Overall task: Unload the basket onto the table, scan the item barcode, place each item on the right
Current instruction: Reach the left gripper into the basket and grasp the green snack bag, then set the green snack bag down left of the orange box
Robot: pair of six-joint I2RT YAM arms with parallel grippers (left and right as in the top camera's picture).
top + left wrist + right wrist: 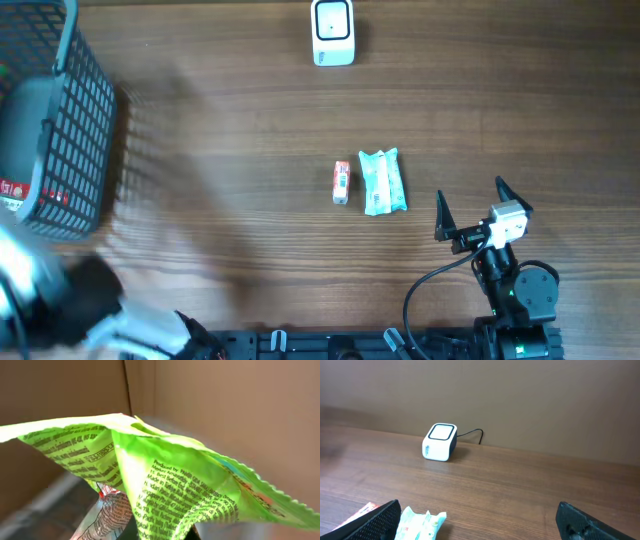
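Green packet sits pinched between the left pincer's jaws.

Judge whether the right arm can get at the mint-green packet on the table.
Probably yes: the right gripper stands open near the mint-green packet, with only bare table between them.

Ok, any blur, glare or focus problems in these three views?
Overhead: the left arm at the lower left is smeared by motion blur, the rest is sharp. Left wrist: the green packet fills the frame, brightly lit with glare on its crease. Right wrist: evenly lit, the scanner crisp.
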